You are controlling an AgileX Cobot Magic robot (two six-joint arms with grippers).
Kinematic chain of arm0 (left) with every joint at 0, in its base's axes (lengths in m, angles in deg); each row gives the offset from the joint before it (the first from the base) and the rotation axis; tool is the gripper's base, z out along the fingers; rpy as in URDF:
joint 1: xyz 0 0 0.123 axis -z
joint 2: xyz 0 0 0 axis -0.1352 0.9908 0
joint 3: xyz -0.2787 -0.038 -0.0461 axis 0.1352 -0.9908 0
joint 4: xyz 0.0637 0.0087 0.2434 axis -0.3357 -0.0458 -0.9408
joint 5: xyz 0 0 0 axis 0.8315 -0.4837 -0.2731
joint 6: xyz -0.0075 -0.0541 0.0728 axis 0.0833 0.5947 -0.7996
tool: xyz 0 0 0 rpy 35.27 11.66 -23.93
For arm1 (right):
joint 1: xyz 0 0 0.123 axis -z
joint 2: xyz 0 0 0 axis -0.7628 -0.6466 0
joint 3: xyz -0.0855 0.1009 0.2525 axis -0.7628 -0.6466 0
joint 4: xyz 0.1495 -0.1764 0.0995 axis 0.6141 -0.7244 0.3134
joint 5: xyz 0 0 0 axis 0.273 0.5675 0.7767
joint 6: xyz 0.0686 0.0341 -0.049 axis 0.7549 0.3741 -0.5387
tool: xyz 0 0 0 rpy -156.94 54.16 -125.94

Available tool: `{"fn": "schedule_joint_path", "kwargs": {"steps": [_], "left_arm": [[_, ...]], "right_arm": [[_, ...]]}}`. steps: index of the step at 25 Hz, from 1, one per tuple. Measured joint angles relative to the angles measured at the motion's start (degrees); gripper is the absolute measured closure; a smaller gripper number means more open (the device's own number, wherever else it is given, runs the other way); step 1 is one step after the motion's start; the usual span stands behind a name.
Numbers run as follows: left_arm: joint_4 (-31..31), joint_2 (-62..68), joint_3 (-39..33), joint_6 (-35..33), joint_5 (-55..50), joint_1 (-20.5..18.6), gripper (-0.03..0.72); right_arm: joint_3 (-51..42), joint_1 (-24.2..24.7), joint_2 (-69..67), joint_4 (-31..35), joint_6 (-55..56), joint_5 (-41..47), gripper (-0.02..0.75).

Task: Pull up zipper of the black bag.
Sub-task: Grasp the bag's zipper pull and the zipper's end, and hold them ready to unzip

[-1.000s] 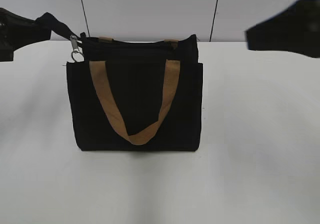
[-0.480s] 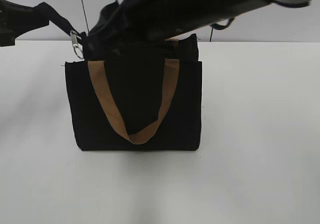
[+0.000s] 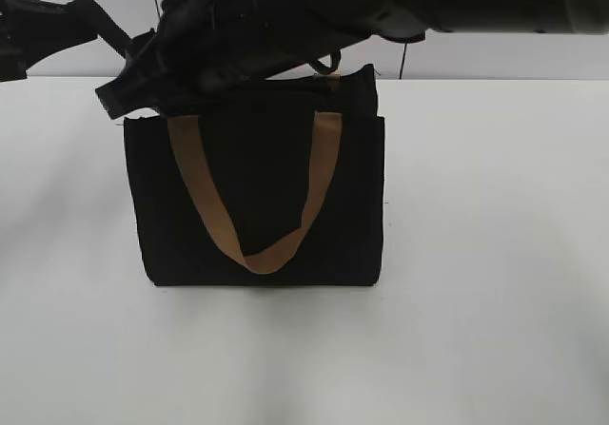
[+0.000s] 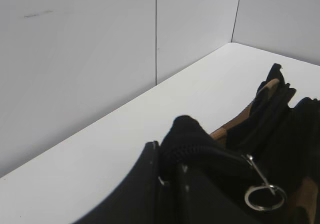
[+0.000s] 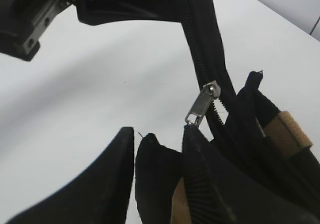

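right gripper (image 5: 159, 171) partly open beside zipper (image 5: 202, 103)

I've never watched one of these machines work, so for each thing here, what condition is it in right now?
black bag: upright on the white table, front handle hanging down.
zipper: silver pull tab dangling free, not gripped.
left gripper: shut on the zip line's end tail.
right gripper: open, just short of the tab.

Matt cloth black bag (image 3: 257, 206), shiny metal zipper (image 5: 201, 103)
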Motion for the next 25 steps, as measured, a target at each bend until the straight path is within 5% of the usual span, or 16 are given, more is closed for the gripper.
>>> {"fn": "schedule_joint_path", "kwargs": {"steps": [20, 25], "left_arm": [[-1.77, 0.00, 0.00, 0.00, 2.67, 0.00, 0.664], [-1.77, 0.00, 0.00, 0.00, 3.92, 0.00, 0.664]], "right_arm": [[0.52, 0.00, -6.59, 0.78, 9.26, -8.27, 0.500], [0.52, 0.00, -6.65, 2.52, 11.91, -11.00, 0.600]]}}
